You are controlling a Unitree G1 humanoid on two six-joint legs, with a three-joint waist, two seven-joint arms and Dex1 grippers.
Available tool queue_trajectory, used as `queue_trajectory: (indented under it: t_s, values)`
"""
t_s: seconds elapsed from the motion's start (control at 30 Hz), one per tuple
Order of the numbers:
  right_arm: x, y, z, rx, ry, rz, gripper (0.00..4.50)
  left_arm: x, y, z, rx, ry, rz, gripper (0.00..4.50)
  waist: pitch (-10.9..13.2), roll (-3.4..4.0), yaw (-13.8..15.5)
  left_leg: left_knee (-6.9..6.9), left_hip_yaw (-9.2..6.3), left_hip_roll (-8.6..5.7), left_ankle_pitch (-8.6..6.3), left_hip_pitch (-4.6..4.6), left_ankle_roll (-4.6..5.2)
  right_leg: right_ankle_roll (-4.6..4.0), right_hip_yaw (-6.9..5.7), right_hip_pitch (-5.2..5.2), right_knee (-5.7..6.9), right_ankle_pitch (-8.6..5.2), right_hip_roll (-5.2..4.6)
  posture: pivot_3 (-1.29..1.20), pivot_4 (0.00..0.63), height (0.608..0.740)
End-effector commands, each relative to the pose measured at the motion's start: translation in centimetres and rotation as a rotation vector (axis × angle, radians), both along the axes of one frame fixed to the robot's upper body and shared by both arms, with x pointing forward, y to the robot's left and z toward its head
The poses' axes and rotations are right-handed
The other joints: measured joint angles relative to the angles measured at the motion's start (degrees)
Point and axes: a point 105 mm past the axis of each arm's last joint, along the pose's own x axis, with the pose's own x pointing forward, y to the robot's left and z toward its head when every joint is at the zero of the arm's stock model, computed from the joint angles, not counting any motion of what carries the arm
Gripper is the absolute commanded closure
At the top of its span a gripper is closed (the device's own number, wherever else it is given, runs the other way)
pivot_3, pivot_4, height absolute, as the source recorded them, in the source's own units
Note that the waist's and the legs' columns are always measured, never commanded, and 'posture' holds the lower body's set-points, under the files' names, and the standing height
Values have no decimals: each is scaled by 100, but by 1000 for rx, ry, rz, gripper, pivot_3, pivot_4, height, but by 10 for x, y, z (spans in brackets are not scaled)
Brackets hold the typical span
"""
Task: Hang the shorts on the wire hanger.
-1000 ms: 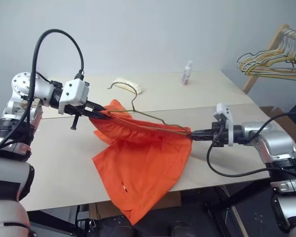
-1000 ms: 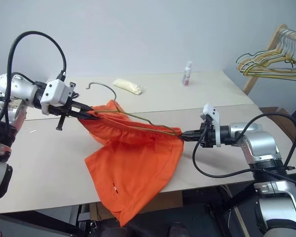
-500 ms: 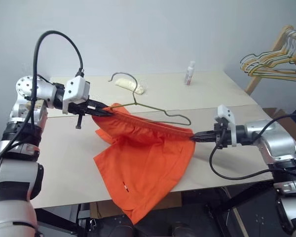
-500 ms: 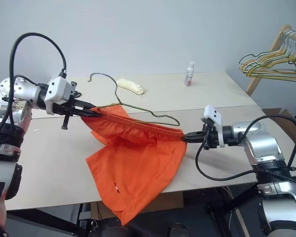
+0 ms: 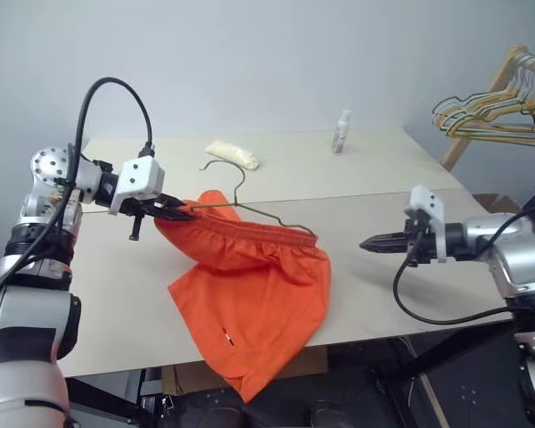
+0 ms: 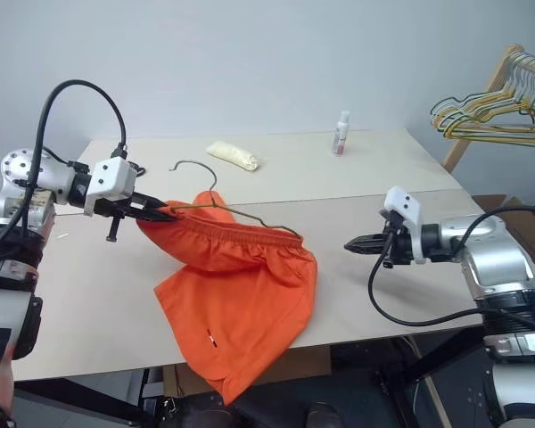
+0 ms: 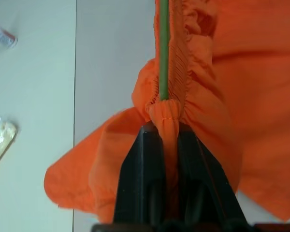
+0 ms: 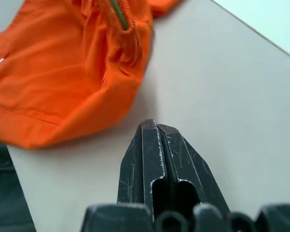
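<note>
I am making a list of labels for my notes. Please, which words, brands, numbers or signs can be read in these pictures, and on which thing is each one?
No text can be read.
Small bottle at the far side of the table: its label is too small to read.
White tag on the shorts: too small to tell if it has print.
Pale packet: no print can be made out.

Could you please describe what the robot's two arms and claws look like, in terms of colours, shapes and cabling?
Both arms are built of rounded silver-grey metal segments with black joints. Each wrist carries a white boxy block, and a thick black cable loops out from each arm. The left claw and right claw each have two slim black fingers tapering to a point; the right one's fingers look scuffed.
</note>
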Motion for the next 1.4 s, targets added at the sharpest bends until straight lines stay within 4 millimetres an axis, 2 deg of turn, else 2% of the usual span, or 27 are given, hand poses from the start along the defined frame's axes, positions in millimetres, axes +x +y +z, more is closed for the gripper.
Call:
queue_trajectory:
  t_s: [0.03, 0.17, 0.3, 0.37, 0.47, 0.57, 0.7, 0.97, 1.13, 1.37, 1.4]
  values:
    - [3, 4, 22, 1, -59, 23, 4422, 5, -7, 18, -56, -72, -7, 4500, 0, 0, -3, 1, 0, 0, 0, 0, 0, 0, 0, 0, 0, 0, -1, 109, 0, 740]
    - [6, 7, 13, -14, -71, 14, 4422, 3, -9, 19, -58, -75, -21, 4500, 0, 0, -4, -1, 0, 2, 0, -1, 0, 0, 0, -2, 0, 0, -1, 119, 0, 740]
    - [18, 8, 13, -33, -217, -39, 4422, 2, -5, 18, -35, -81, -18, 4500, 0, 0, -12, -2, 1, 0, 1, -2, -1, 0, 1, -3, 1, 0, -1, 123, 0, 740]
    - [21, 8, 10, -3, -194, -72, 4422, 2, -3, 16, -15, -89, -9, 4500, 0, 0, -11, -1, 1, 0, 1, -2, -3, 0, 1, -3, 2, 0, -1, 125, 0, 740]
    - [11, 11, -1, 55, -93, -47, 3860, 3, -3, 16, -38, -84, -2, 4500, 0, 0, -3, -1, 0, -1, 2, -2, -3, 0, 1, -3, 1, 0, -1, 126, 0, 740]
    - [1, 18, 2, 218, 65, -36, 2864, 4, -3, 16, -25, -100, -1, 4500, 0, 0, 14, -1, -2, 2, 6, -4, -10, 0, -1, -2, -2, 0, -3, 127, 0, 740]
    - [-5, 32, -14, 186, 137, -32, 1421, 5, -5, 17, -38, -99, -5, 4500, 0, 0, 13, 0, -2, 5, 0, -2, 0, -1, 1, -2, 2, 1, -5, 118, 0, 740]
    - [21, 51, -20, 287, 260, -153, 1421, 5, -7, 18, -43, -107, -14, 4500, -1, 0, -28, -1, 0, -1, 3, -1, -6, -1, 2, -5, 5, 1, -3, 119, 0, 740]
    - [29, 59, -35, 226, 256, -174, 1421, 6, -8, 18, -45, -107, -16, 4500, -1, 0, -20, -4, -1, -3, 14, -3, -24, -1, 0, -6, 1, 1, -4, 123, 0, 740]
    - [30, 64, -38, 247, 292, -141, 1421, 7, -8, 18, -46, -112, -12, 4500, -1, 0, -33, -2, -1, -4, 13, -3, -24, -1, 0, -6, 4, 1, -4, 127, 0, 740]
    - [31, 64, -37, 258, 299, -150, 1771, 7, -8, 18, -46, -112, -10, 4500, -1, 0, -37, -3, -1, -4, 13, -3, -24, -1, 0, -6, 4, 1, -4, 127, 0, 740]
